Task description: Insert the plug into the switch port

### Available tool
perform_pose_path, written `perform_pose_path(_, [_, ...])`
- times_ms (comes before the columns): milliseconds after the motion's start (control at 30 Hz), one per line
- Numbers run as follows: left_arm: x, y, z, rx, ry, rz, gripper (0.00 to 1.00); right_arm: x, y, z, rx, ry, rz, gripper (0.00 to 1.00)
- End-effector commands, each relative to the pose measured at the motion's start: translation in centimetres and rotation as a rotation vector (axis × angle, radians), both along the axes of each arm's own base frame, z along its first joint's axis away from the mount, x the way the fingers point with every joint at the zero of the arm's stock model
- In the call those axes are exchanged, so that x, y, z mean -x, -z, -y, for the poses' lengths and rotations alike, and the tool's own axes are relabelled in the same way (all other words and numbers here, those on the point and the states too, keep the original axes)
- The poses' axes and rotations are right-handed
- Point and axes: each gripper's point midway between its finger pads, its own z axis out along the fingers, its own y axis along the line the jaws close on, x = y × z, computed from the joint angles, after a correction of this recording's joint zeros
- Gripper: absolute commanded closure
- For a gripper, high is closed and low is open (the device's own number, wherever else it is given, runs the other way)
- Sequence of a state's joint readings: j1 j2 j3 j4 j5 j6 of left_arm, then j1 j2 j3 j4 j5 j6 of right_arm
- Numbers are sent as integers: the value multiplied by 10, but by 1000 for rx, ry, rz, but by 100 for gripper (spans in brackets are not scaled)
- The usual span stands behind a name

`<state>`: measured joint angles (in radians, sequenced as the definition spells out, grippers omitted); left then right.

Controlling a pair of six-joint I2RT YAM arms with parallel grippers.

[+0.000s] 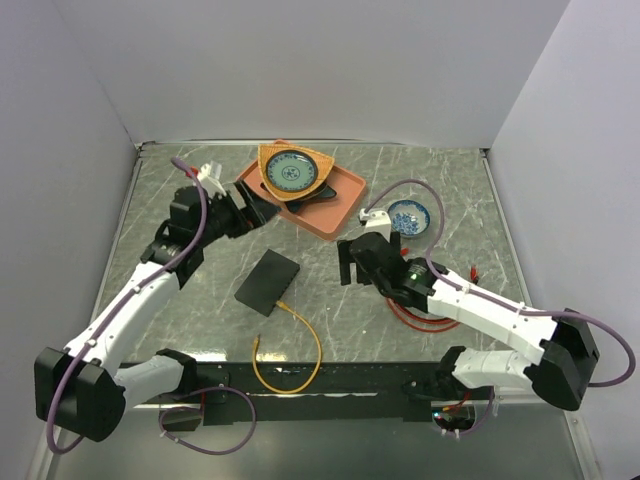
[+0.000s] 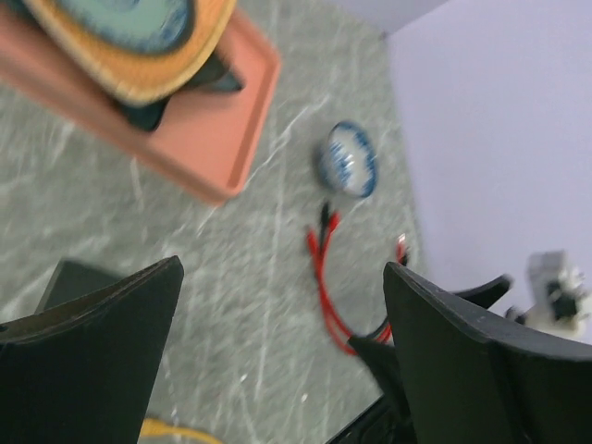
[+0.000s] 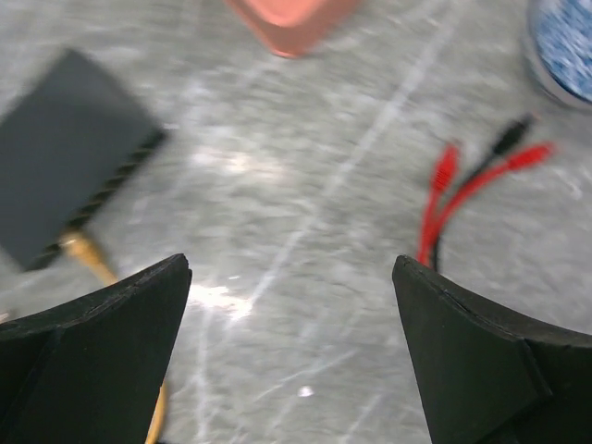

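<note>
The flat black switch box (image 1: 268, 282) lies mid-table; its port row (image 3: 116, 185) runs along the long edge facing the near right. A yellow cable (image 1: 305, 345) loops towards the front edge. One of its plugs (image 3: 79, 248) sits against the box's port edge; how deep it sits I cannot tell. The other plug (image 1: 257, 343) lies free near the front edge. My left gripper (image 1: 250, 210) is open and empty, above the table between the box and the orange tray. My right gripper (image 1: 350, 262) is open and empty, to the right of the box.
An orange tray (image 1: 340, 200) at the back holds a woven basket with a patterned plate (image 1: 290, 172). A small blue-patterned bowl (image 1: 408, 216) stands to its right. Red and black leads (image 1: 415, 318) lie under my right arm and also show in the right wrist view (image 3: 444, 199).
</note>
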<state>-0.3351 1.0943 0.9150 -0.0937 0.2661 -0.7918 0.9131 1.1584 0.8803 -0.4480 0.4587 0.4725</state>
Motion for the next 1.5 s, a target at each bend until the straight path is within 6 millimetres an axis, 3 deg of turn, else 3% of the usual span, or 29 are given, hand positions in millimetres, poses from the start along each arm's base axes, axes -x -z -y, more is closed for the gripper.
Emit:
perform_pose_path(0, [7,24,0,3,17,-20,4,-11,25,32,80,128,-45,3])
perform_pose_path(67, [8,28,-2,1,22,-27,4,-16,32,41,106,159,-56,3])
perform_pose_path(267, [17,-9,0,52,48,92,4,-27,42,49,177,195,-88,6])
perform_pose_path(367, [17,-14,-8,35,10,119,4,-31,47,52,199,208,-103,7])
perform_pose_path(433, [16,-19,-11,26,-5,133,4,-36,51,52,208,212,-118,13])
perform_pose_path(500, [18,-15,-12,2,-1,119,4,-38,59,51,215,203,-143,20])
perform_pose_path(567, [19,-17,-12,-2,6,130,4,-44,62,54,220,219,-153,21])
perform_pose_path(600, [19,-18,-12,-1,7,132,4,-46,68,55,231,220,-167,30])
perform_pose_path(700, [20,-18,-12,1,8,133,4,-50,81,57,243,223,-210,48])
perform_pose_path(967, [19,-15,-13,-8,3,123,4,-51,115,66,289,256,-299,48])
perform_pose_path(1267, [20,-17,-14,-13,0,125,4,-50,135,67,285,259,-347,61])
perform_pose_path(1333, [20,-17,-15,-14,-1,126,4,-49,136,68,284,264,-357,74])
perform_pose_path(1467, [20,-17,-16,-22,-8,125,4,-49,140,66,265,253,-373,78])
